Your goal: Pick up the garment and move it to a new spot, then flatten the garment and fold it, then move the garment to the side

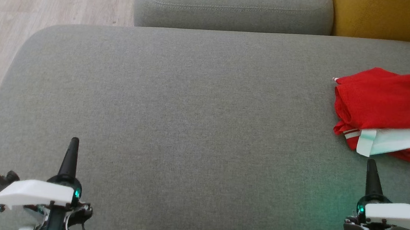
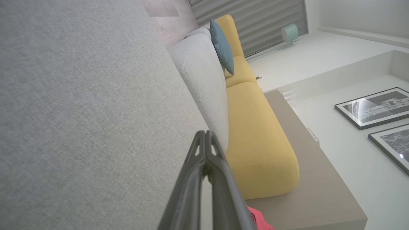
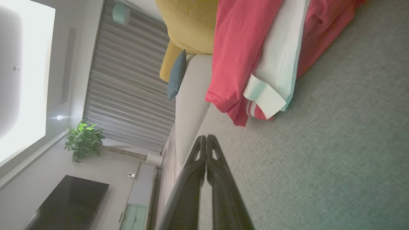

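Observation:
The garment [image 1: 390, 106] is red with white panels and striped trim, lying folded in a compact bundle at the right edge of the grey sofa seat [image 1: 189, 121]. In the right wrist view the garment [image 3: 249, 51] lies just beyond my fingertips. My right gripper [image 1: 372, 165] is shut and empty, its tip a little short of the garment's white near edge. My left gripper [image 1: 73, 142] is shut and empty at the near left of the seat, far from the garment. The left wrist view shows the left gripper [image 2: 204, 134] shut over bare grey fabric, with a red scrap of the garment [image 2: 260, 220] at the bottom.
A grey back cushion [image 1: 234, 5] lies along the far side, with a yellow cushion [image 1: 391, 16] to its right. Wooden floor [image 1: 22, 18] lies beyond the seat's rounded left corner. The wide middle of the seat is bare fabric.

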Controlling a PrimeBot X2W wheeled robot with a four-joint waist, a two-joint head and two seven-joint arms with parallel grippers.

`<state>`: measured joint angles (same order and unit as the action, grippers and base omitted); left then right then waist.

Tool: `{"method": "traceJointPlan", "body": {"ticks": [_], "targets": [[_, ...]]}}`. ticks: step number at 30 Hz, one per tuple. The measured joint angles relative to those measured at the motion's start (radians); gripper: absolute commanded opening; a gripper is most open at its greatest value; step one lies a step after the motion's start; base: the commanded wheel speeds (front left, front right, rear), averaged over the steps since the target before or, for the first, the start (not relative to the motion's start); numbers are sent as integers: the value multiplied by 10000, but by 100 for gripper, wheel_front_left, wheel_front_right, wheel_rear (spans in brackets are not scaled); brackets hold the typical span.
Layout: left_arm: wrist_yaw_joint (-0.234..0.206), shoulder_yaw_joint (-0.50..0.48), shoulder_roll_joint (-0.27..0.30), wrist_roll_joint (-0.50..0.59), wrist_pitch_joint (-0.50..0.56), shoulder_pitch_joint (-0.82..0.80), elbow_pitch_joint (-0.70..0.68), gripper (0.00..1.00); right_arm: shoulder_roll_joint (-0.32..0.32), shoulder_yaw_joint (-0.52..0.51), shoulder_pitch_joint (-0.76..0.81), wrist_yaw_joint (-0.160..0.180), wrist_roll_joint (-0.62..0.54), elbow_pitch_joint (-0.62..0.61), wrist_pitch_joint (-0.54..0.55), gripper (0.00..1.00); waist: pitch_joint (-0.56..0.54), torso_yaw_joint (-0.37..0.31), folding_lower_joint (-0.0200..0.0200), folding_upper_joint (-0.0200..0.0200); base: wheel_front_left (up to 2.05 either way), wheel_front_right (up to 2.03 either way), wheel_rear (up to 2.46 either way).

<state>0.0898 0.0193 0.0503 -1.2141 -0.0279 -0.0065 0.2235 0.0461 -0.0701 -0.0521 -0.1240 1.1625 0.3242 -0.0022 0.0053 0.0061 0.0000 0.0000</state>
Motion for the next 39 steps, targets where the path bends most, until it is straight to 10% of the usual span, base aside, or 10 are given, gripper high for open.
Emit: {"method": "traceJointPlan", "body": {"ticks": [39], "targets": [[336,-677,6,-4113,1145,-430,474,0,-8,-635,-13,0,4374,-401,1093,0,-22,-61,0,0,0,0,0]]}}
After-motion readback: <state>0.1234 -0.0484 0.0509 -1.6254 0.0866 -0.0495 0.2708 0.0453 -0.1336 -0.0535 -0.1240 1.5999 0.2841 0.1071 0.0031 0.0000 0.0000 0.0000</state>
